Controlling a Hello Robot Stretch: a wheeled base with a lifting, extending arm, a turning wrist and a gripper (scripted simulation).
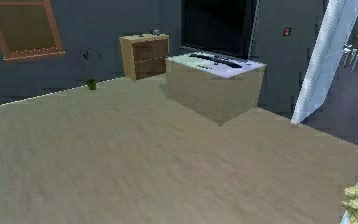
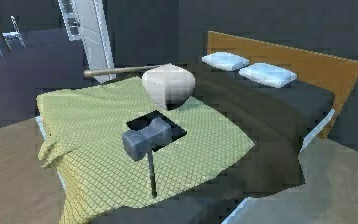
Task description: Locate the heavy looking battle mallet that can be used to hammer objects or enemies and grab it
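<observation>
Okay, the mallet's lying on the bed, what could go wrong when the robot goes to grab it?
1. The mallet lies on the soft yellow blanket, so a grab might snag fabric.
2. The pale round pot sits just beyond its head; an overshoot could knock it.
3. Its big grey head looks heavy; taken by the thin handle, it may tip.

One mallet point(image 2: 147, 140), two pillows point(image 2: 225, 61), one bed point(image 2: 257, 122) — plus one television point(image 1: 219, 25) and one dresser point(image 1: 144, 56).

A yellow blanket point(image 2: 87, 125), pale round pot point(image 2: 168, 85) and two pillows point(image 2: 266, 73) on a bed point(image 2: 267, 115).
</observation>
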